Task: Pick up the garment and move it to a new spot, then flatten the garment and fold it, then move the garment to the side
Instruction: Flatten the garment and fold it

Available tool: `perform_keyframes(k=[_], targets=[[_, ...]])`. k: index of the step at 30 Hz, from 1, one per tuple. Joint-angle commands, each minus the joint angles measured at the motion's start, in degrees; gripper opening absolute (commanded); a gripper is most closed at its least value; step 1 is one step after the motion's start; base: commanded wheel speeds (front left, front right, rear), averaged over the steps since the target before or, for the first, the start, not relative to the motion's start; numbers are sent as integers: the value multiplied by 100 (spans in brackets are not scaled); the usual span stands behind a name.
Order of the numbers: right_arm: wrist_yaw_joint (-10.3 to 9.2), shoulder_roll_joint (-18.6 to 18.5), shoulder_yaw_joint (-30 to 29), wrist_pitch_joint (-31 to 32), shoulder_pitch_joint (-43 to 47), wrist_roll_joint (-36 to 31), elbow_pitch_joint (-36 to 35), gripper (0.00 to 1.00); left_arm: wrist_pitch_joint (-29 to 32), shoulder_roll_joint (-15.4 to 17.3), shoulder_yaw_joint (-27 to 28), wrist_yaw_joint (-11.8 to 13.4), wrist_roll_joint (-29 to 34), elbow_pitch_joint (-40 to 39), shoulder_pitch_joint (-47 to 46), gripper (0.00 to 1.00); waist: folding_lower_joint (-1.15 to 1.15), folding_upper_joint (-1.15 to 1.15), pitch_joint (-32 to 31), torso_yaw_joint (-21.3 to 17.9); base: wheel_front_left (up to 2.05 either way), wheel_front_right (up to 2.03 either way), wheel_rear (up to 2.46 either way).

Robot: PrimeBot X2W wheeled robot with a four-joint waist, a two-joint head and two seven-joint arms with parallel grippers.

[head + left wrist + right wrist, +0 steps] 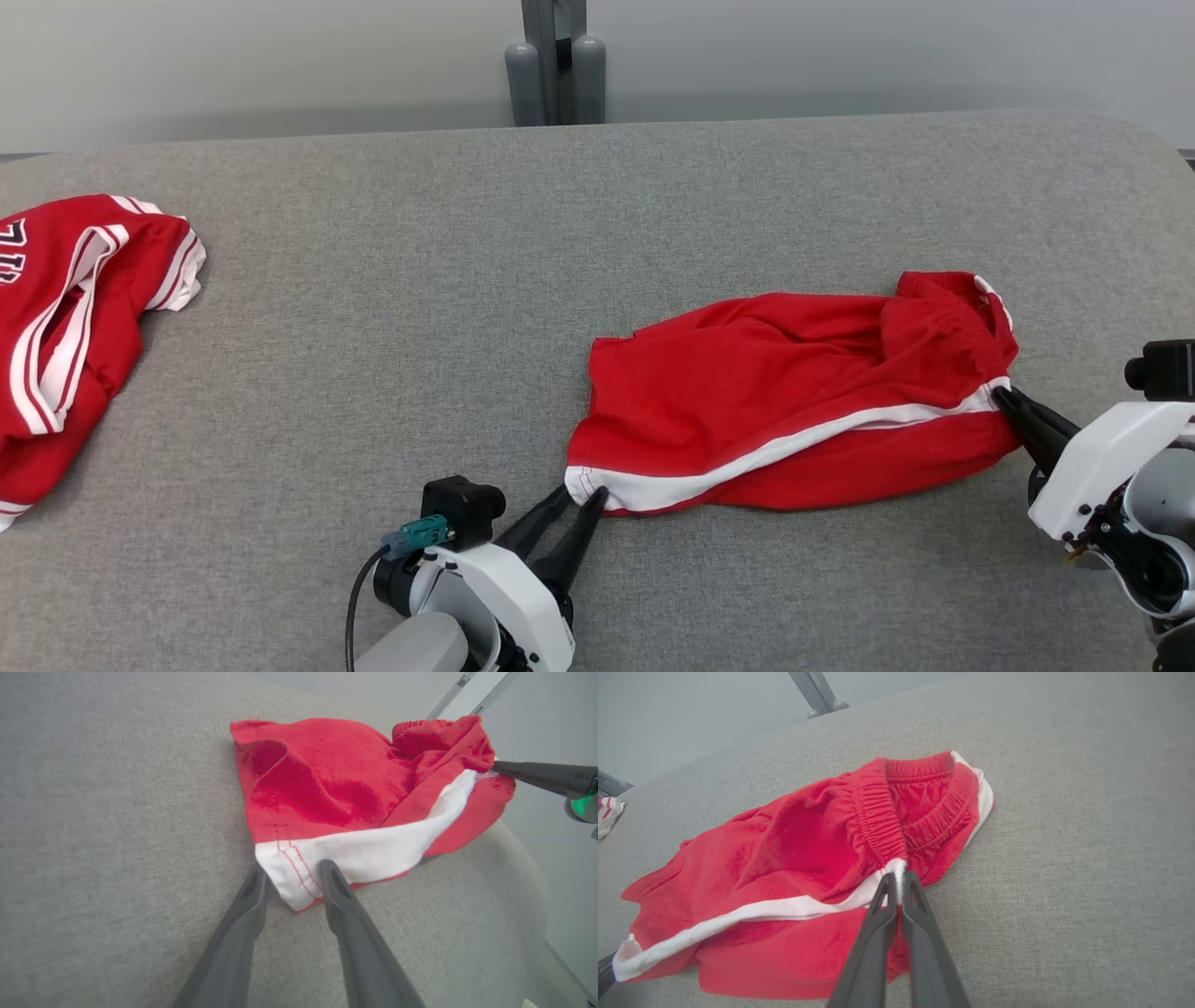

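Lying on the table (373, 373), the red shorts (794, 392) are clamped at the waistband by the closed right gripper (1004, 397). The hem corner is straddled, seemingly ungripped, by the half-open left gripper (582, 495), for stretching flat.

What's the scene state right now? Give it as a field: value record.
surface: grey fabric-covered table
garment: red shorts with a white side stripe, crumpled, right of centre
left gripper: open, fingers astride the white hem corner
right gripper: shut on the red shorts at the waistband end of the stripe
other: red jersey with white trim, at the table's left end, apart from the shorts
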Motion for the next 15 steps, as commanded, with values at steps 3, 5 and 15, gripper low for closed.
perform_keyframes(k=[3,5,15], targets=[[1,-55,5,-62,-76,39,35,0,-4,83,38,-6,-14,-65,-100,0,0,0,16,25,0,0,0],[1,-58,9,-87,-72,44,65,0,-4,95,65,-7,-7,-120,-95,0,0,0,13,47,0,0,0],[1,13,203,-486,-187,364,-11,0,-4,347,377,-7,-344,-789,249,0,0,0,-395,145,0,0,0]])
